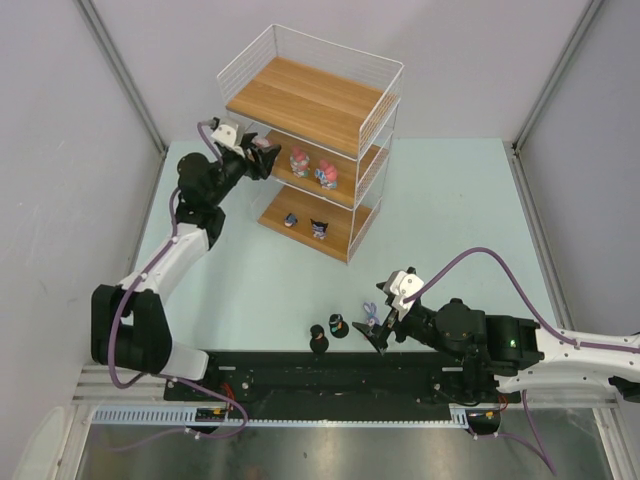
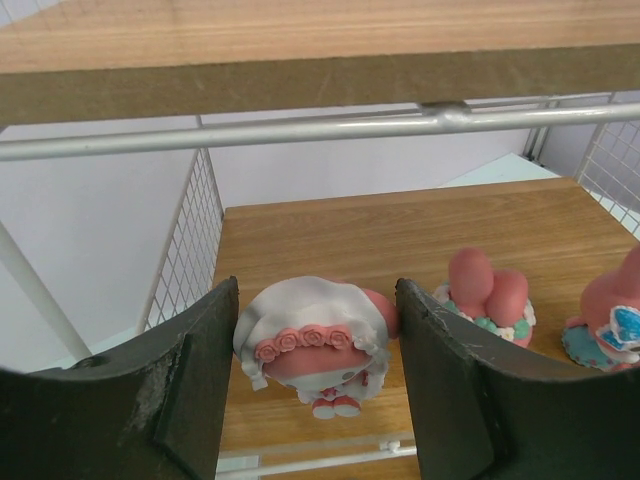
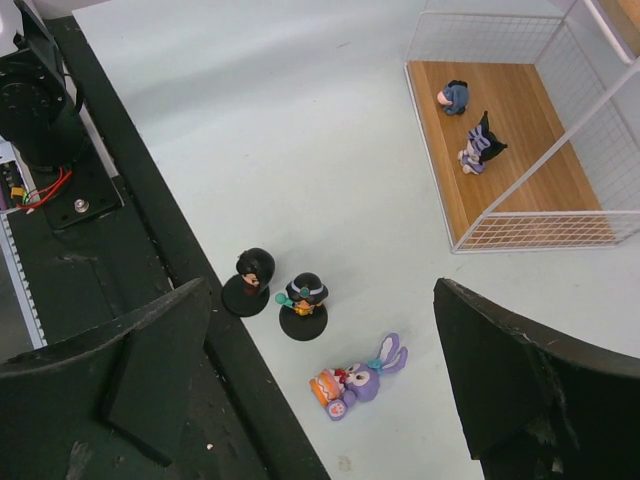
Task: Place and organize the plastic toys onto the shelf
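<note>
Toys are split between the shelf (image 1: pixel 300 100) and the table (image 1: pixel 450 220). The shelf is a white wire rack with three wooden boards, and it stands at the far side of the table, left of centre.

The left gripper (image 1: pixel 264 155) reaches in at the left end of the middle board (image 2: pixel 400 225). It has hold of a white-hooded toy (image 2: pixel 312 345) with a band of pink roses across its brow. Its fingers (image 2: pixel 195 390) are partly closed, one against each side of the toy. The toy is upright near the front edge of that board; whether its feet touch the wood I cannot tell.

Further right on the same board stands a pink toy with two round ears (image 2: pixel 485 292), just beside the right finger; a second pink toy with a blue patch (image 2: pixel 608 320) is at the edge of that view.

On the bottom board (image 3: pixel 520 200) a small blue-grey toy (image 3: pixel 454 96) and a black-and-white toy with pointed ears (image 3: pixel 480 143) stand near each other, apart.

The right gripper (image 1: pixel 382 332) hovers over the near edge of the table. Its fingers (image 3: pixel 140 380) are spread wide and hold nothing.

Three toys lie below it on the table:
- One dark-haired toy (image 3: pixel 254 275) stands upright on a round black base, at the edge of the black base plate (image 1: pixel 300 375).
- A second dark-haired toy with a teal band (image 3: pixel 303 300) stands upright on its own black base, just beside the first.
- A purple bunny (image 3: pixel 358 380) lies on its side close by, its ears pointing away from the plate.
</note>
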Robot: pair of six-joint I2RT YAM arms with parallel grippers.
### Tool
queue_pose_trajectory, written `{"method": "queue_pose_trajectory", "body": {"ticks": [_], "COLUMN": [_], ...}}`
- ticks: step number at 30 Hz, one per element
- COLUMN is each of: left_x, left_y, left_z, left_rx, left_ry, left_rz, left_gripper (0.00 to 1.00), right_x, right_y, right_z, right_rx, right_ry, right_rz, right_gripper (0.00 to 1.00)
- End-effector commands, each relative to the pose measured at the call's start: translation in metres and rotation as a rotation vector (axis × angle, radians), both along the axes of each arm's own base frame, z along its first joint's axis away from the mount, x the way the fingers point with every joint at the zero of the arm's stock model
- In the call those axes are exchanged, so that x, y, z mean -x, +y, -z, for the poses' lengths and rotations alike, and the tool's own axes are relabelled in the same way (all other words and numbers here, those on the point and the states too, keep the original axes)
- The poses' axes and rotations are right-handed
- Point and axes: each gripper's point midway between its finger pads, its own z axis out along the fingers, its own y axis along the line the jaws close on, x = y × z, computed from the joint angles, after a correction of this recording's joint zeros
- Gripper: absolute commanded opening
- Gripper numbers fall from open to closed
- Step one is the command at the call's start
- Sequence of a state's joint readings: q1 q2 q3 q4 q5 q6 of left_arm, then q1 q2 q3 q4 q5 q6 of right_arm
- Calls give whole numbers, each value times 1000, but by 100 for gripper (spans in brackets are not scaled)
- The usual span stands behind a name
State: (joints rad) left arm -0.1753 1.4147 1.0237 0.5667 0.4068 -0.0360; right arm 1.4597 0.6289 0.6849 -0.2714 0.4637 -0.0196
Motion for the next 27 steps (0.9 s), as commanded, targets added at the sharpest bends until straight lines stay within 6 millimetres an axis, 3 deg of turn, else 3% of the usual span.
{"method": "queue_pose_trajectory", "body": {"ticks": [1, 10, 27], "left_x": [-6, -19, -27], "left_y": [4, 5, 4], "left_z": [-36, -16, -2], "left_rx": [-15, -15, 13], "left_ry": [-122, -99, -70], "left_rz": [-2, -17, -22], "left_gripper": [0, 0, 0], "right_x": [-4, -5, -5], "right_y": [-1, -1, -2], "right_z": [-10, -8, -8], "right_rx": [-34, -27, -25], "right_ry": [-18, -20, -21], "right_rz": [21, 25, 31], "right_gripper": [98, 99, 99]}}
